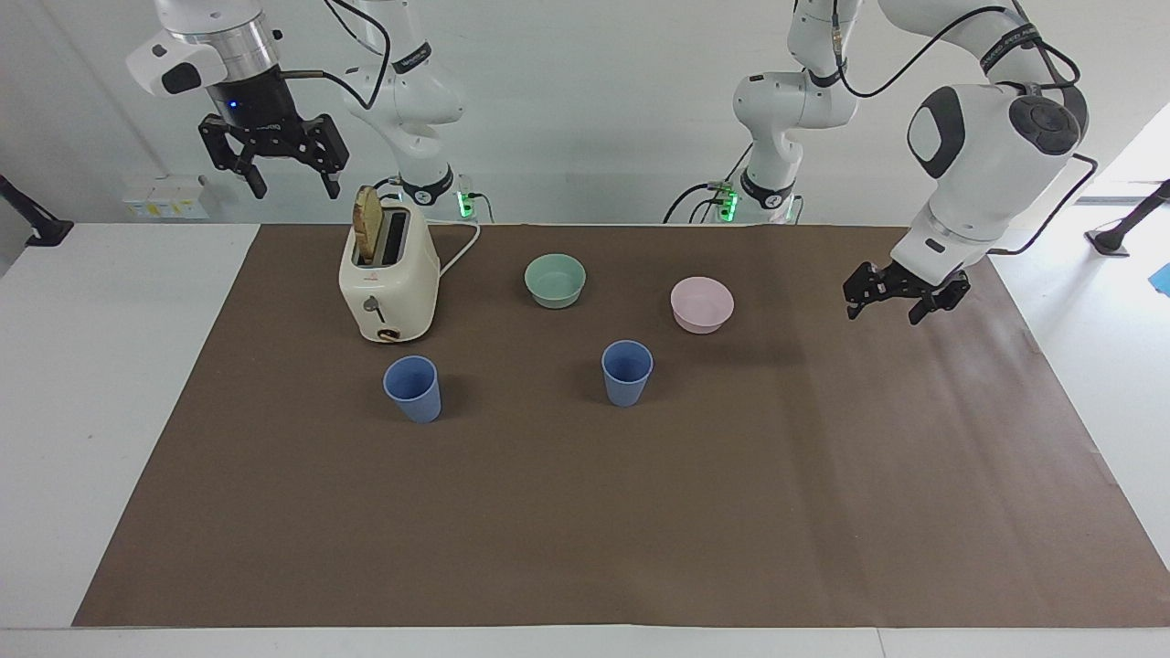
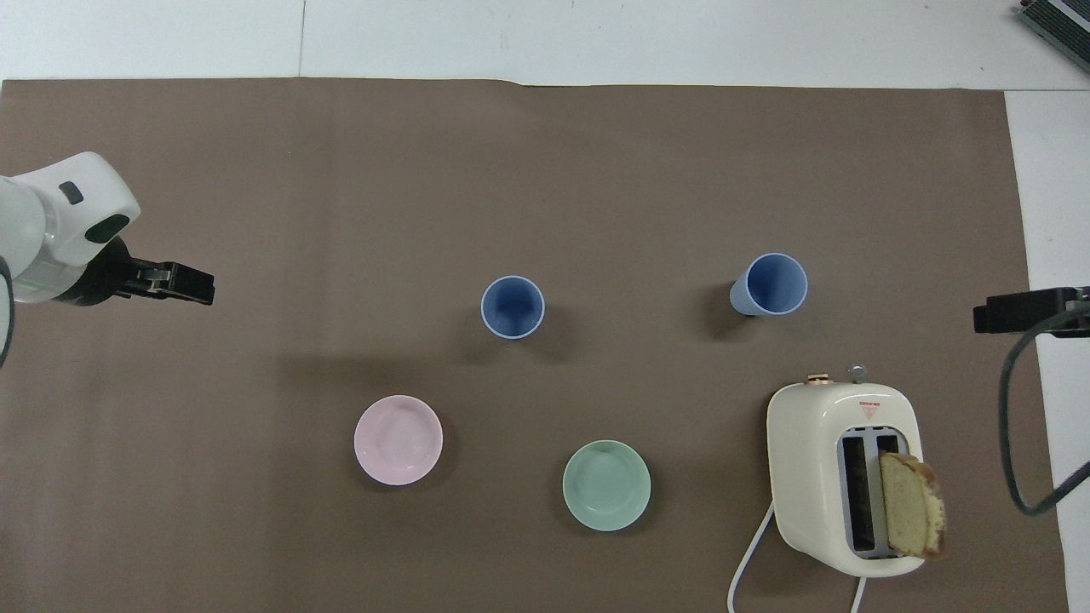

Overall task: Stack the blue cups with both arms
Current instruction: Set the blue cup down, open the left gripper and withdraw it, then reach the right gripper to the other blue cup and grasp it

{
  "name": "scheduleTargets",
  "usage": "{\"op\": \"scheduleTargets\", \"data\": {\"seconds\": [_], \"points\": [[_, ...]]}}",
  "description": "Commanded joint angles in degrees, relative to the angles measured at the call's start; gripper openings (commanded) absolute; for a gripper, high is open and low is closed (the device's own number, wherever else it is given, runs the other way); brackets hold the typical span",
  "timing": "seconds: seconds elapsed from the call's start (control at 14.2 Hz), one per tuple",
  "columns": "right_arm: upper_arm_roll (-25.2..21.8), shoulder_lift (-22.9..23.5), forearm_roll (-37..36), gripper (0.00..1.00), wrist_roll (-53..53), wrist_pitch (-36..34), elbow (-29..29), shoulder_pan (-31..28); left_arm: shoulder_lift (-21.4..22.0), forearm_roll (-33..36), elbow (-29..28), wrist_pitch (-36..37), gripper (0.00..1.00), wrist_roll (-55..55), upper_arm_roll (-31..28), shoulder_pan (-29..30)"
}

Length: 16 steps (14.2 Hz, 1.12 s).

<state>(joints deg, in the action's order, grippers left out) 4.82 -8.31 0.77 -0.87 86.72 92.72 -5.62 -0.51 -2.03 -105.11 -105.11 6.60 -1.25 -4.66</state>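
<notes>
Two blue cups stand upright and apart on the brown mat: one point(image 1: 627, 372) point(image 2: 513, 306) near the middle, the other point(image 1: 412, 387) point(image 2: 769, 285) toward the right arm's end, just farther out than the toaster. My left gripper point(image 1: 899, 299) point(image 2: 174, 285) hangs open and empty above the mat at the left arm's end, well away from both cups. High over the table edge beside the toaster, my right gripper point(image 1: 274, 175) also stands open and empty; only a tip of it point(image 2: 1018, 311) shows in the overhead view.
A cream toaster point(image 1: 388, 274) point(image 2: 843, 477) holds a bread slice point(image 1: 367, 223). A mint-green bowl point(image 1: 555, 280) point(image 2: 606, 485) and a pink bowl point(image 1: 701, 304) point(image 2: 398, 439) sit nearer the robots than the cups.
</notes>
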Motion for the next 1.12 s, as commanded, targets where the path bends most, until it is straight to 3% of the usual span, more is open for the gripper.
{"op": "scheduleTargets", "data": {"seconds": [0.0,0.21,0.63,0.77,1.05], "points": [[-0.2,-0.5,0.7,1.00,-0.4,4.5,6.3,-1.6,2.0,1.9,2.6,4.8,1.00,0.8,0.7,0.4],[-0.2,0.7,0.7,1.00,-0.6,12.6,12.9,-1.5,4.2,2.1,3.8,6.7,1.00,1.9,0.7,0.3],[-0.1,13.7,0.7,1.00,-0.7,23.5,13.7,-0.7,6.2,2.1,3.0,8.8,1.00,10.4,0.6,4.0],[-0.2,15.6,0.7,1.00,-0.9,29.2,14.5,1.4,6.2,2.6,3.9,8.9,1.00,10.2,0.6,4.0],[-0.1,19.6,0.7,1.00,-0.8,33.9,15.0,2.9,5.7,3.3,10.1,14.5,1.00,9.6,1.0,3.3]]}}
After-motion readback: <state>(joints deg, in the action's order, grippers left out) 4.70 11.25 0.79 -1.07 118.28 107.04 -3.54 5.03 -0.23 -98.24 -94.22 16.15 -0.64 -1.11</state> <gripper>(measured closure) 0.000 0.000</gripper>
